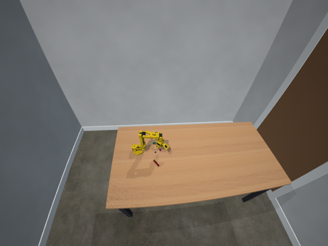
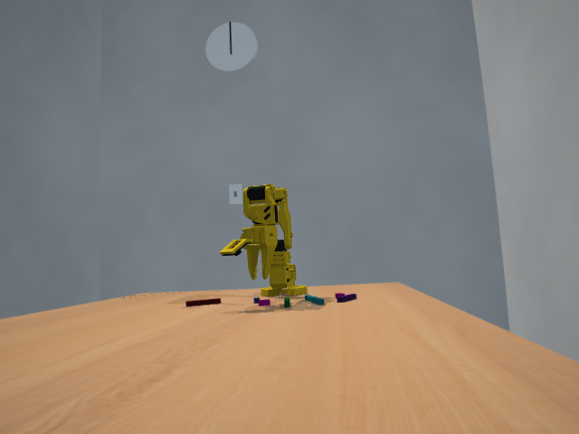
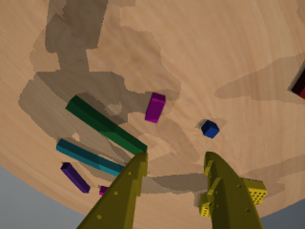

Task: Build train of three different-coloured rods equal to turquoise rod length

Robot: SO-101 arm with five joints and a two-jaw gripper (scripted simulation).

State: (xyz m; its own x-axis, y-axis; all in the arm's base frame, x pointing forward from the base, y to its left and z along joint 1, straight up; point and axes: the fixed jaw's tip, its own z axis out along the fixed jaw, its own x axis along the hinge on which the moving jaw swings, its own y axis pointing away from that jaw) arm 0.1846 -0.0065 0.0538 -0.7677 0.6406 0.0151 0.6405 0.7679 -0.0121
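Observation:
My gripper (image 2: 260,278) (image 3: 176,156) is open and empty, above the table. In the wrist view a magenta rod (image 3: 155,108) (image 2: 264,302) (image 1: 160,149) lies between the green rod (image 3: 106,125) (image 2: 287,302) and the blue rod (image 3: 210,129) (image 2: 256,300) (image 1: 155,152), apart from both. The turquoise rod (image 3: 91,157) (image 2: 314,299) (image 1: 154,143) lies beside the green one, partly hidden by a finger. A purple rod (image 3: 75,177) (image 2: 346,297) and a second magenta rod (image 3: 103,190) (image 2: 339,295) lie beyond it. The red rod (image 1: 156,163) (image 2: 203,302) (image 3: 299,86) lies far off to the other side.
The arm's base (image 1: 137,149) (image 2: 283,290) stands on the wooden table (image 1: 211,159) (image 2: 298,373), behind the rods in the exterior view. The arm's shadow falls across several rods. The table's left edge is close to the base in the top view.

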